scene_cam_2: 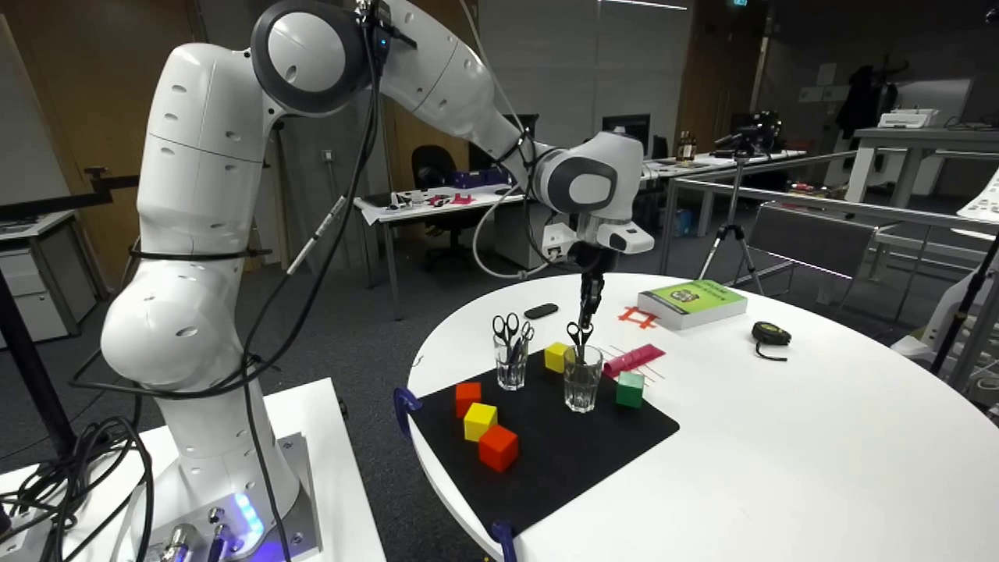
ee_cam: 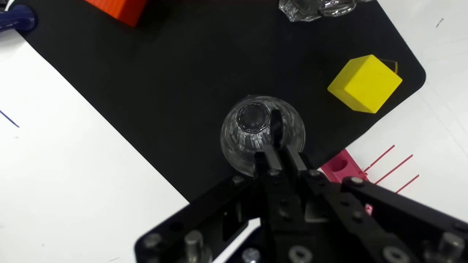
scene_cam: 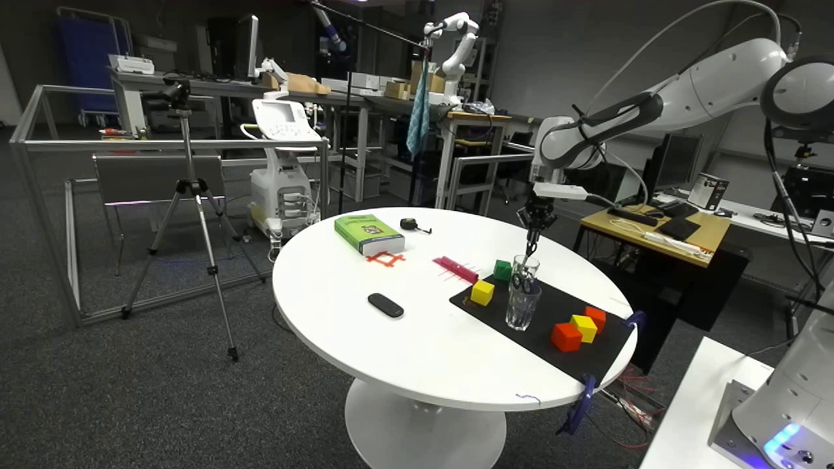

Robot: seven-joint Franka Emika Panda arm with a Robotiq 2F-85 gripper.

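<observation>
White round table point(scene_cam_2: 780, 437), black mat point(scene_cam_2: 562, 453): you've got the gripper point(scene_cam_2: 586, 319) narrow, apparently pinching black-handled scissors point(scene_cam_2: 580, 345) by the handle, lower end down in the mouth of a glass tumbler point(scene_cam_2: 581, 390). Scissors should be light, stiff, slick, liable to swivel, so best gripped square on the handle; the tumbler's probably fragile. Green cube point(scene_cam_2: 630, 389) just beside it, yellow cube point(scene_cam_2: 555, 357) and another tumbler point(scene_cam_2: 511, 377) near.

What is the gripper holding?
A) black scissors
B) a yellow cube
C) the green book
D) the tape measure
A: in an exterior view, the gripper is closed on the handle end of black scissors that point down at a glass.
</observation>
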